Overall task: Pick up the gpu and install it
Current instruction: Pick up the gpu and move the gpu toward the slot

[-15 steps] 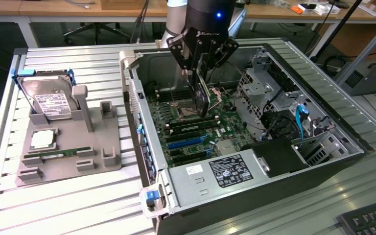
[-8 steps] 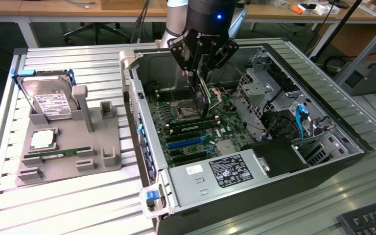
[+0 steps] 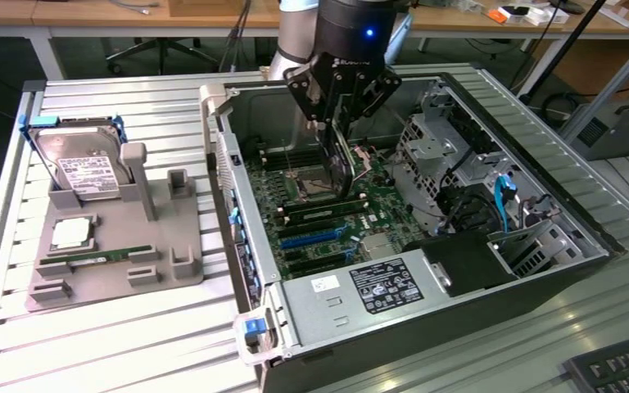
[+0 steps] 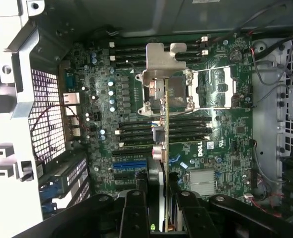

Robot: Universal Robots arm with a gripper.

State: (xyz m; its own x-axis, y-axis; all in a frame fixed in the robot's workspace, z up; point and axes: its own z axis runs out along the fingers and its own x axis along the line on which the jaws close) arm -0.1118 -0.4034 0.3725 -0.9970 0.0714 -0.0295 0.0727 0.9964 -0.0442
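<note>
My gripper hangs inside the open computer case, shut on the gpu. The gpu is a thin dark card held edge-on, and it points down toward the motherboard. In the wrist view the gpu runs as a narrow slat out from between my black fingers. Its grey metal bracket is at the far end, over the processor socket. The card's lower edge floats above the board, apart from it. The blue expansion slots lie beside the card, toward the case's rear grille.
A grey fixture at the exterior view's left holds a silver hard drive, a processor chip and a green memory stick. In the case sit the power supply, a drive cage and cables. A keyboard lies at the near right corner.
</note>
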